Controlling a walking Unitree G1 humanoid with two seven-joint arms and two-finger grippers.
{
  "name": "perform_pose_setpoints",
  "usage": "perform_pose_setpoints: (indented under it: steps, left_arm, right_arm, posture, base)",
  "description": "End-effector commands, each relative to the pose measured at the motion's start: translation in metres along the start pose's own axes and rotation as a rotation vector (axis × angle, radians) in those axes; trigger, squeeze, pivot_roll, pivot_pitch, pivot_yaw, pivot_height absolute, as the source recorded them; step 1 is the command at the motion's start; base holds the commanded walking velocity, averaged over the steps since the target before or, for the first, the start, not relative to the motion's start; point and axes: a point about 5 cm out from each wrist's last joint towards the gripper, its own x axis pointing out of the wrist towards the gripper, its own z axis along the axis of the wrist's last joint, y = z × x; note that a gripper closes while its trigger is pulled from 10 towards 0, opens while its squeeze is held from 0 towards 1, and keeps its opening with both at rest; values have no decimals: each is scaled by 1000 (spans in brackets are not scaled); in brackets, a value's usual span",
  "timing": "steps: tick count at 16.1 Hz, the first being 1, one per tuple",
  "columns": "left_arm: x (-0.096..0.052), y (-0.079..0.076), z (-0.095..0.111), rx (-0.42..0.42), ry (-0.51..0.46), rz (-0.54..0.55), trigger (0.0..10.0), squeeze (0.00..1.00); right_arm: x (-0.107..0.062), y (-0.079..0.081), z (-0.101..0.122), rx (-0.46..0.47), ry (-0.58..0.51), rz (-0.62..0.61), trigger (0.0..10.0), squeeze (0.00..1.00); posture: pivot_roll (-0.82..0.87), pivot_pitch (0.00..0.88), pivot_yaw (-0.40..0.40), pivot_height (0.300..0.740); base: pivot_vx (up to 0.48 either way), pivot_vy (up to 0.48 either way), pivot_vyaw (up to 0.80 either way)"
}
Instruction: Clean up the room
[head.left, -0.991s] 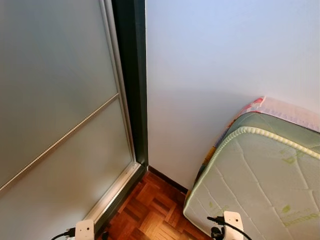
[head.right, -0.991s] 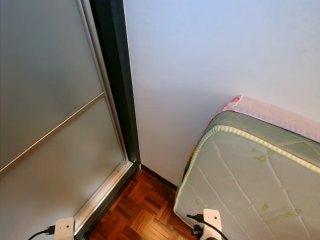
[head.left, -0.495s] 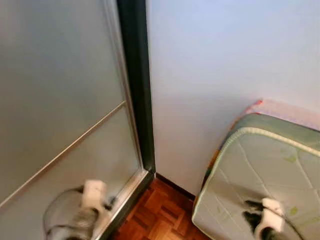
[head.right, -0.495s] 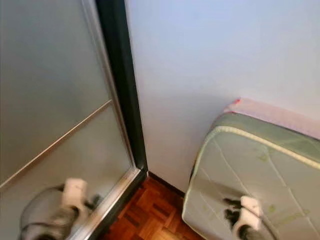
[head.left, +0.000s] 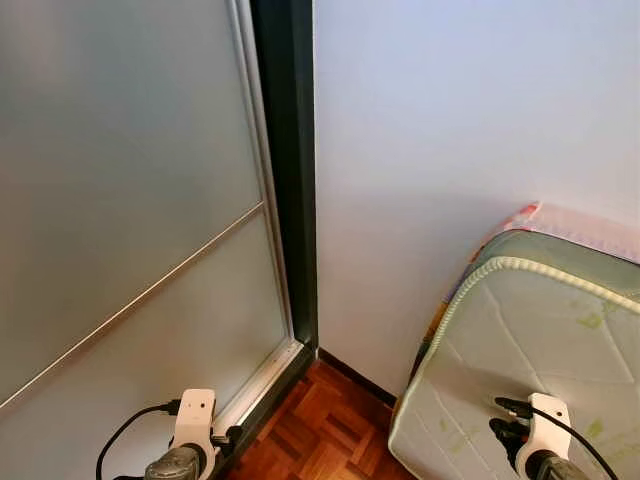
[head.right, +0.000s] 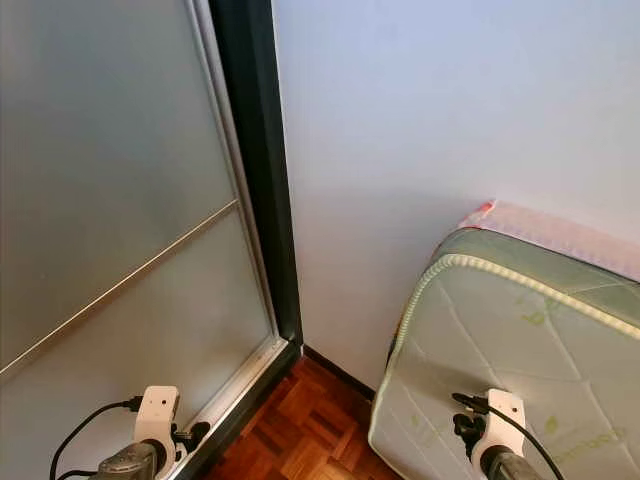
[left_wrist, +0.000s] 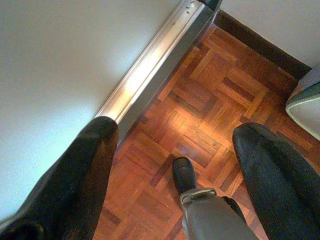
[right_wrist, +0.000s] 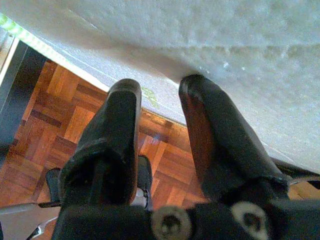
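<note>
Since one second ago the whole view has shifted a little to the right, so the camera has turned, and both wrists have come up higher at the lower edge of the picture.

The largest thing is the frosted sliding door (head.left: 120, 200) on the left, with its dark frame (head.left: 290, 170) standing against the white wall (head.left: 450, 130). To the right, a pale green mattress (head.left: 530, 350) lies with its corner close to the wall. Between the door track (left_wrist: 150, 65) and the mattress edge there is only a narrow strip of parquet floor (left_wrist: 210, 105).

The left gripper (left_wrist: 175, 165) hangs above this floor with its fingers spread wide and nothing between them; the robot's foot (left_wrist: 184, 172) is under it. The right gripper (right_wrist: 159, 130) hovers just beside the mattress edge, its fingers a little apart and empty.

No loose item to tidy is visible here, so I judge that the robot is in the searching step of the cleaning. The next move probably calls for turning away from this corner to find the objects. The open room is small: the door track is on the left, the mattress corner on the right, the wall ahead, so backing out seems safer.
</note>
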Motion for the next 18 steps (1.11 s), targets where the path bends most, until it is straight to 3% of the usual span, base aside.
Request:
perform_pose_setpoints:
  steps: [1, 4, 18]
  left_arm:
    - [0, 0, -3, -3, 11, 2, 10000, 0]
    - [0, 0, -2, -21, 5, 12, 10000, 0]
    - [-4, 6, -15, -29, 27, 29, 10000, 0]
  right_arm:
    - [0, -1, 3, 21, -22, -9, 10000, 0]
    - [0, -2, 3, 16, -10, -28, 10000, 0]
    - [1, -2, 4, -37, 25, -7, 10000, 0]
  posture:
    - [-66, 0, 1, 740]
    - [-66, 0, 1, 740]
    - [-63, 0, -5, 740]
  base:
    - [0, 0, 0]
    - [0, 0, -206]
    - [0, 0, -800]
